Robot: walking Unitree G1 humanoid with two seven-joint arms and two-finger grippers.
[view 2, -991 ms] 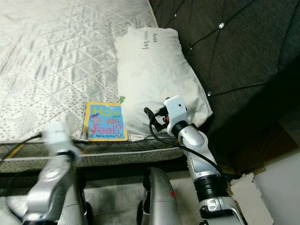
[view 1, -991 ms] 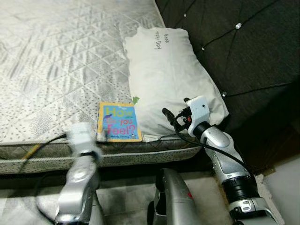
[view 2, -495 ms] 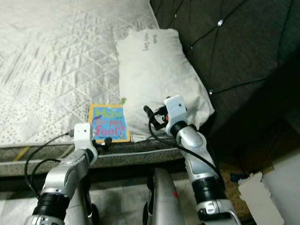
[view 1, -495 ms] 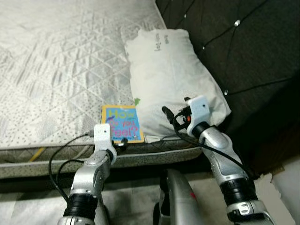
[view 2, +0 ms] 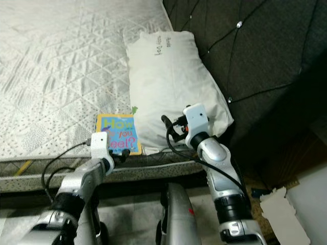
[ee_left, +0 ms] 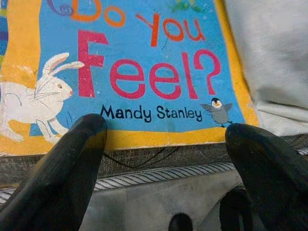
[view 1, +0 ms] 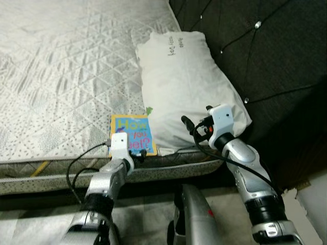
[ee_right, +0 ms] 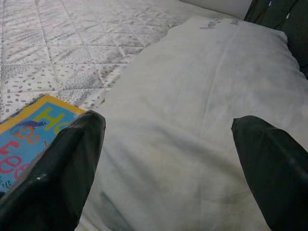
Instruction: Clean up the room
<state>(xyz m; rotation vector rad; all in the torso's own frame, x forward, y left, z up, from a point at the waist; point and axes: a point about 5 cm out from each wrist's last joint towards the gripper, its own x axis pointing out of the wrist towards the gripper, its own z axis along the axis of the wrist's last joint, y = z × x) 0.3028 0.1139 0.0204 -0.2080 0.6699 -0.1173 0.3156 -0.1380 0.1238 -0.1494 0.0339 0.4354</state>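
A children's book with a blue cover and yellow border lies flat at the near edge of the bare mattress; its title ends "Do You Feel?". A white pillow lies just right of it, against the dark headboard. My left gripper is open at the book's near edge, one finger toward each lower corner, nothing held. My right gripper is open over the pillow's near end, fingers wide apart above the pillow.
The tufted dark headboard stands to the right of the pillow. The mattress's piped front edge runs below the book. A grey vacuum-like body sits on the floor between my arms. Pale debris lies at the right.
My left arm has come down from the blurred higher position, bringing its open gripper to the book's near edge. The right gripper stays over the pillow. The camera shifted slightly.
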